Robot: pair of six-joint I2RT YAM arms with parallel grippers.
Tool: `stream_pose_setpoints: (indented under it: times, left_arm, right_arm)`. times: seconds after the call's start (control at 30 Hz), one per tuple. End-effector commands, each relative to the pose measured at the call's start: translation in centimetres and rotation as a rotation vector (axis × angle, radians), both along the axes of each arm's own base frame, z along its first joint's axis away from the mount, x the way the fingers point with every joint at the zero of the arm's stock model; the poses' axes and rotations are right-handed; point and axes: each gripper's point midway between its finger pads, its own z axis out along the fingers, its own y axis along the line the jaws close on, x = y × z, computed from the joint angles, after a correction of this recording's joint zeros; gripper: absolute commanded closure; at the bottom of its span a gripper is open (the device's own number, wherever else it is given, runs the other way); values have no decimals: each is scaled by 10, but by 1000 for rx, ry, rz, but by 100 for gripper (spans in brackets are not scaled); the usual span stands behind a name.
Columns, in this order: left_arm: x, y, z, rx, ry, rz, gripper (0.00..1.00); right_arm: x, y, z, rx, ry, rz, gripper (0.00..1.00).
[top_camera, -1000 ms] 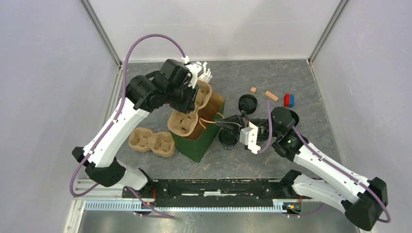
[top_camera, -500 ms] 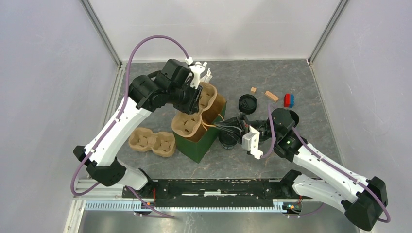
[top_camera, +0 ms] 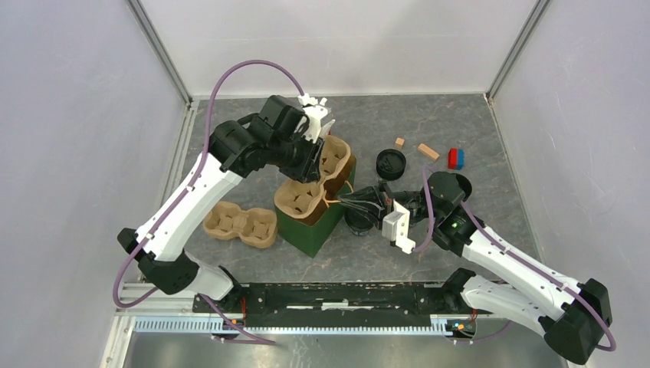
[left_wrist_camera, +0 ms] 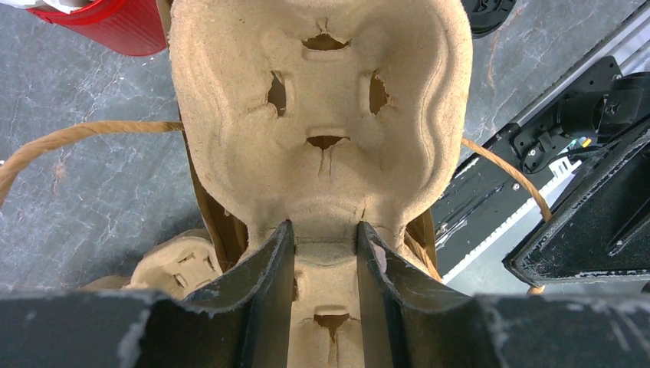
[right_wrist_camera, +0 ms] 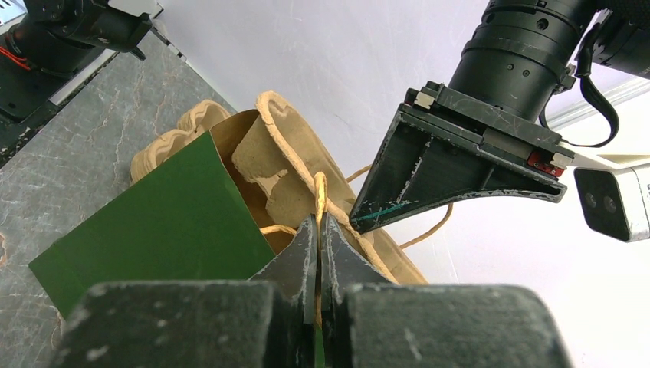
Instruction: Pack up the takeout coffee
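The black takeout cup [top_camera: 356, 223] stands on the table right of the green paper bag [top_camera: 310, 228], partly hidden under my right arm. Its flat black lid [top_camera: 391, 163] lies behind it. My left gripper [top_camera: 312, 162] is shut on the middle of a brown pulp cup carrier [top_camera: 306, 192], held tilted over the bag's open mouth; in the left wrist view my gripper [left_wrist_camera: 323, 230] pinches the carrier [left_wrist_camera: 322, 92] at its waist. My right gripper [top_camera: 346, 198] is shut on the bag's tan cord handle [right_wrist_camera: 320, 192], with the bag [right_wrist_camera: 153, 222] below it.
A second pulp carrier [top_camera: 239, 223] lies left of the bag. A red cup [left_wrist_camera: 100, 23] of white sticks [top_camera: 326, 123] stands behind the bag. Two wooden blocks [top_camera: 428, 152] and a red-and-blue block [top_camera: 456, 158] lie at the back right.
My left gripper has carried the carrier a little to the right, further over the bag's mouth. My right gripper has kept hold of the handle and barely moved.
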Motion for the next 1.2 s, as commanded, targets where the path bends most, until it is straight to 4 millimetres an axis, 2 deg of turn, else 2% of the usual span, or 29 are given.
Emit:
stream_pose_setpoints:
  times: [0.0, 0.2, 0.7, 0.97, 1.17]
  left_arm:
    - [4, -3, 27, -63, -91, -14, 73]
    - [6, -6, 40, -106, -119, 0, 73]
    - [-3, -12, 42, -139, -114, -68, 72]
    - [-2, -5, 48, -132, -153, -60, 71]
    - [-2, -5, 41, -114, -136, -63, 71]
  right_arm:
    - [-4, -2, 2, 10, -32, 6, 100]
    - [-3, -2, 2, 10, -34, 2, 100]
    - [-4, -2, 0, 1, -43, 7, 100]
    - [-5, -2, 1, -2, -44, 11, 100]
    - [-4, -1, 1, -4, -41, 12, 100]
